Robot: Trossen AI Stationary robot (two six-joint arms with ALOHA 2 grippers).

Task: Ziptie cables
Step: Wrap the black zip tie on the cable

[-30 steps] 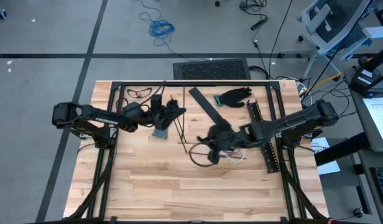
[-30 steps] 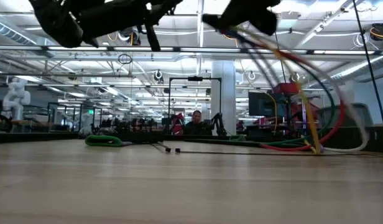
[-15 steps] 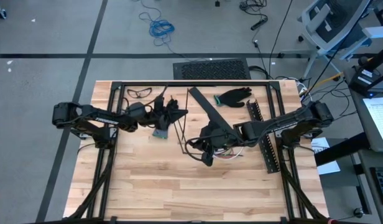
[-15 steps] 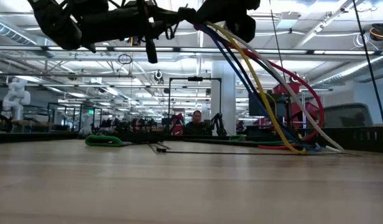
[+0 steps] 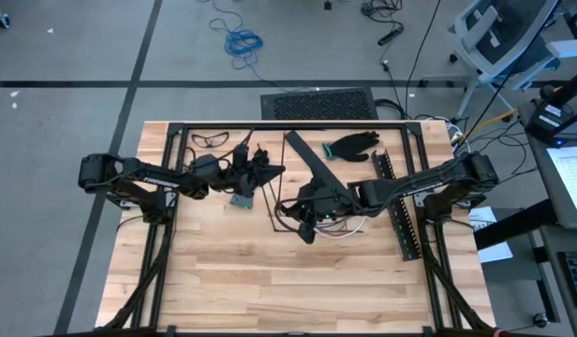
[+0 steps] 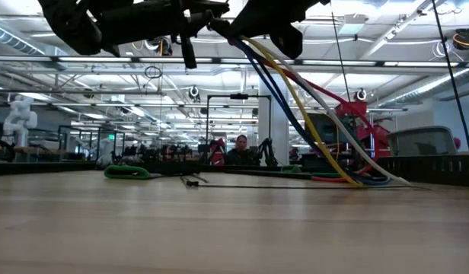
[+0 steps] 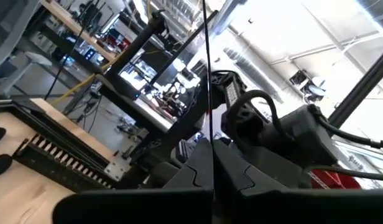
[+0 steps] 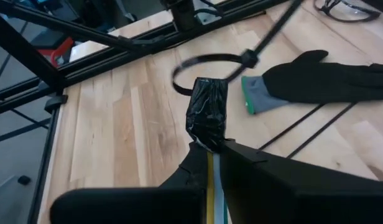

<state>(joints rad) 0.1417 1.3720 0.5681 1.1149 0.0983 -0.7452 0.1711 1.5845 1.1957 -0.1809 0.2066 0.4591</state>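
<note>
From above, both arms are reaching to the middle of the wooden bench [image 5: 223, 271]. The right pincer [image 5: 307, 208] is holding one end of the cables [image 5: 349, 227], and the rest of the cables are hanging down from it with only their far ends touching the wood. The left pincer [image 5: 260, 170] is sitting a little behind and to the left.

The level view is showing something the top view is not: the cables [image 6: 311, 122] are hanging down from high up in yellow, blue, red and white lines and touching the bench far back.

The right wrist view is showing the taped black end of the cables [image 8: 207, 121] pinched between that arm's 2 fingers, right in front of a black ziptie [image 8: 210, 65] bent into a loop. A black glove [image 8: 328, 81] is lying past it.

The left wrist view is showing a thin black strip [image 7: 207, 81] standing up between its fingers, which are pressed together on it. The pincer tips are near the top of the level view.
</note>
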